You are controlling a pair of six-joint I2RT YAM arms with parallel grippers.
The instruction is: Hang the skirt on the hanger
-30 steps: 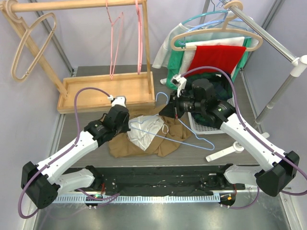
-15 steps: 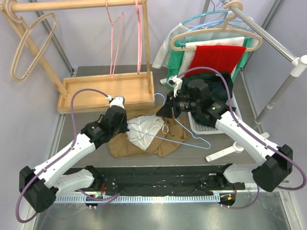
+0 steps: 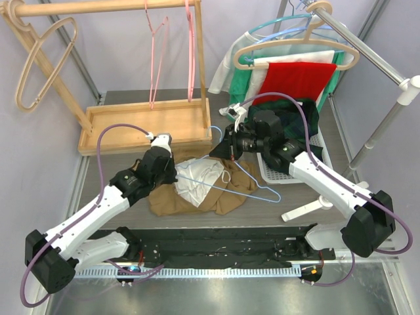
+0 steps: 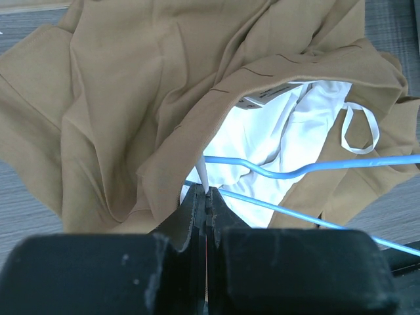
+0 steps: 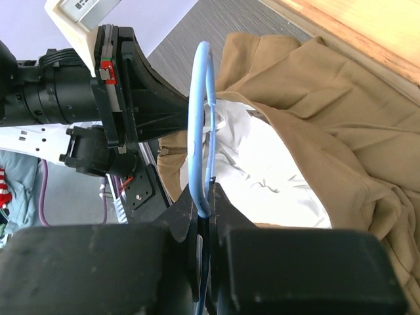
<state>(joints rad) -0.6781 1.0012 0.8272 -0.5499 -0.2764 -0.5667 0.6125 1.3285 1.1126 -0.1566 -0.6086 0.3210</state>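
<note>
The left gripper (image 4: pixel 207 192) pinches shut on the skirt (image 4: pixel 111 98) at its waistband, and the right gripper (image 5: pixel 207 191) clamps the hanger (image 5: pixel 197 118) near its neck; best hold that waist taut while sliding the hanger in.

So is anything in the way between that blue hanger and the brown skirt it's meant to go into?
Nothing visible. The right gripper holds the blue hanger, whose wire lies across the white lining at the open waist of the skirt, while the left gripper pinches the skirt at that opening.

Left arm (image 3: pixel 98 207) reaching forward and inward, left pincer (image 3: pixel 175 172) pressed closed, right arm (image 3: pixel 328 184) stretched leftward, right pincer (image 3: pixel 217 151) clamped tight, tips facing.
</note>
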